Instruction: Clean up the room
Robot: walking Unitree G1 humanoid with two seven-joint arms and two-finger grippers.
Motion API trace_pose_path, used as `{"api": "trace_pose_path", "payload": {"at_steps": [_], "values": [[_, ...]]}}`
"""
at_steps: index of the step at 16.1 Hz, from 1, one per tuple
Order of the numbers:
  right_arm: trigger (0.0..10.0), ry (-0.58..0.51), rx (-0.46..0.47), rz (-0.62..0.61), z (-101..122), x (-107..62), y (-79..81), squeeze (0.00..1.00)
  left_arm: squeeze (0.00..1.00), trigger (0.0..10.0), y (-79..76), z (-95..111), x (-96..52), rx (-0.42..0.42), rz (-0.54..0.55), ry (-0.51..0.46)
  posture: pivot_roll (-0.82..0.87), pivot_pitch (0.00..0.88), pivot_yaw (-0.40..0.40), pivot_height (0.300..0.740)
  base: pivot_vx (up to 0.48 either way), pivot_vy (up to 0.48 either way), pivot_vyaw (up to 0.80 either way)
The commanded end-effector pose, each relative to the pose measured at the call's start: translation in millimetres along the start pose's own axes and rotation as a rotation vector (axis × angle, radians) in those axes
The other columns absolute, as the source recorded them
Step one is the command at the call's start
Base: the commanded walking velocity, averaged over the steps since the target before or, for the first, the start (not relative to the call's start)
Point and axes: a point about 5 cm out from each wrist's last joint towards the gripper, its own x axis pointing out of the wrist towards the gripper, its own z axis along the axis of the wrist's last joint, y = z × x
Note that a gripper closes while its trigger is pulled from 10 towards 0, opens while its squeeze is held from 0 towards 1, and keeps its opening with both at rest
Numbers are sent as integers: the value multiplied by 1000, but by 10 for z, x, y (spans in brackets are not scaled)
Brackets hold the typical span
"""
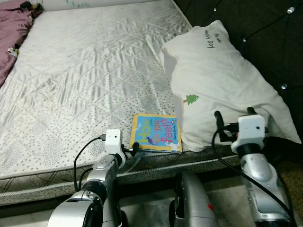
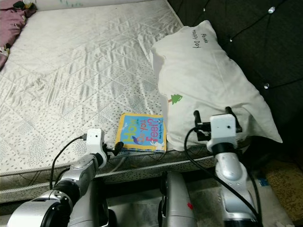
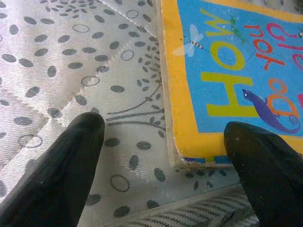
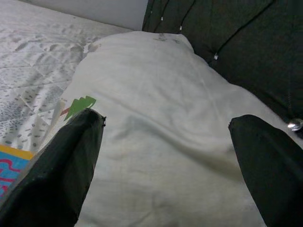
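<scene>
A blue and yellow children's book (image 1: 156, 133) lies flat near the mattress's front edge, touching a white pillow (image 1: 218, 80) on its right. My left gripper (image 1: 131, 150) is open at the book's near left corner. In the left wrist view, one finger (image 3: 71, 161) rests over the mattress and the other finger (image 3: 265, 165) is over the book's (image 3: 236, 71) cover. My right gripper (image 1: 234, 116) is open just above the pillow's near end, and its wrist view looks along the pillow (image 4: 161, 118).
The bare quilted mattress (image 1: 85, 71) stretches to the left and back. A purple blanket (image 1: 12, 33) is bunched at the far left corner. A dark tufted headboard (image 1: 265, 28) rises on the right, behind the pillow. My own body (image 1: 191, 203) stands at the bed's front edge.
</scene>
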Motion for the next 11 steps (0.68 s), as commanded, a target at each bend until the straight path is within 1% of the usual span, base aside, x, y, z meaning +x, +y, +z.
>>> {"api": "trace_pose_path", "payload": {"at_steps": [1, 4, 5, 6, 7, 8, 11], "values": [[10000, 11, -2, -5, 11, -65, -55, 0, 0, 10000, -25, -42, -4, 3, 2, 5, -226, 235, 28, 562, 0, 0, 0], [10000, 54, 9, 44, -17, -246, 29, 0, 0, 10000, -81, 20, 12, -6, -12, -37, -230, 267, 9, 562, 0, 0, 0], [10000, 77, 10, 62, -28, -355, 47, 0, 0, 10000, -99, 52, 16, -21, -18, -63, -237, 284, 2, 562, 0, 0, 0], [10000, 85, 9, 65, -26, -390, 42, 0, 0, 10000, -109, 52, 18, -22, -19, -65, -239, 289, 0, 562, 0, 0, 0], [10000, 90, 8, 65, -27, -407, 35, 0, 0, 10000, -124, 52, 22, -19, -20, -61, -243, 294, -1, 562, 0, 0, 0], [10000, 94, 7, 62, -8, -423, 21, 0, 0, 10000, -177, 52, 32, -18, -32, -60, -249, 299, 0, 562, 0, 0, 0], [10000, 95, 7, 51, 46, -402, 5, 0, 0, 10000, -403, 59, 62, -1, -98, -62, -253, 304, 4, 562, 0, 0, 0]]}}
